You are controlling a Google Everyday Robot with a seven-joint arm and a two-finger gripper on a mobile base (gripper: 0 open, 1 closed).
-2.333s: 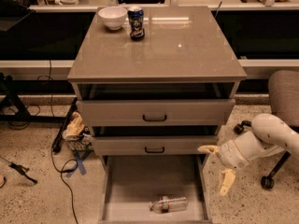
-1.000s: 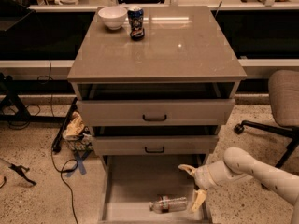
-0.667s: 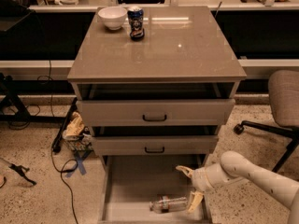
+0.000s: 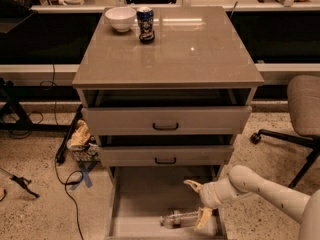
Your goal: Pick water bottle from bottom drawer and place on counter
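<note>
Water bottle (image 4: 180, 218) lies on its side in the bottom drawer (image 4: 145, 199), at about 5 o'clock on the drawer floor, close to the front wall. It hasn't shifted over the last couple of seconds. The cap is on the 9 o'clock end.

Tool (image 4: 198, 202) sits at roughly 1 o'clock from the bottle, inside the drawer opening. Fingers are spread apart, nothing between them. Lower finger (image 4: 204, 217) overlaps the bottle's 3 o'clock end; touching or just beside it, can't say which. Upper finger points toward 10 o'clock, clear of the bottle.

What changed: the arm (image 4: 265, 186) was outside the drawer at 3 o'clock, then swung in over the drawer. Over the last second it has crept slightly toward 9 o'clock, closing on the bottle. My read: end of approach, no grasp yet.

Next move probably needs the spread fingers brought down across the bottle's body, then closed. Risks: crinkled plastic is light and round, so a nudge from that lower finger could roll it toward the front wall. Squeezing it at the very end could pop it out.

The two upper drawers (image 4: 165, 120) are slightly out and overhang the lift path. The tabletop (image 4: 200, 49) has a white bowl (image 4: 120, 18) and a dark blue can (image 4: 145, 24) at 11 o'clock.
</note>
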